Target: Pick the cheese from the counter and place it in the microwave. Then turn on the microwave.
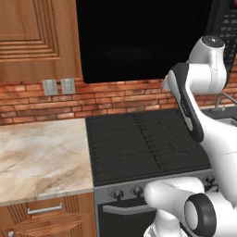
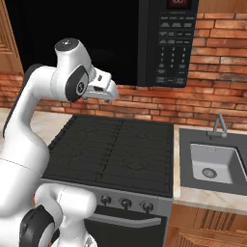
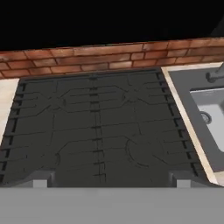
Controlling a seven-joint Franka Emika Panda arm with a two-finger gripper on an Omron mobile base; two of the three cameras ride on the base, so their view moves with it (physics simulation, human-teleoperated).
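Cheese, judged a small, light, firm wedge best pinched across its flat sides, awaits; gripper (image 3: 109,183) fingers spread wide, empty, over the stovetop (image 3: 96,127) mid-frame.

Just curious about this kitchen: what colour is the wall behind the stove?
Red-brown brick wall with dark mortar lines, clearest in the hand view.

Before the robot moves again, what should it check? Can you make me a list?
1. Gripper open wide: ok.
2. Nothing stuck between its tips: ok.
3. Hand pointing at the counter: not ok, it looks down on the stovetop.
4. Where the cheese lies: cannot tell.
5. Microwave door open for loading: not ok, it is shut.
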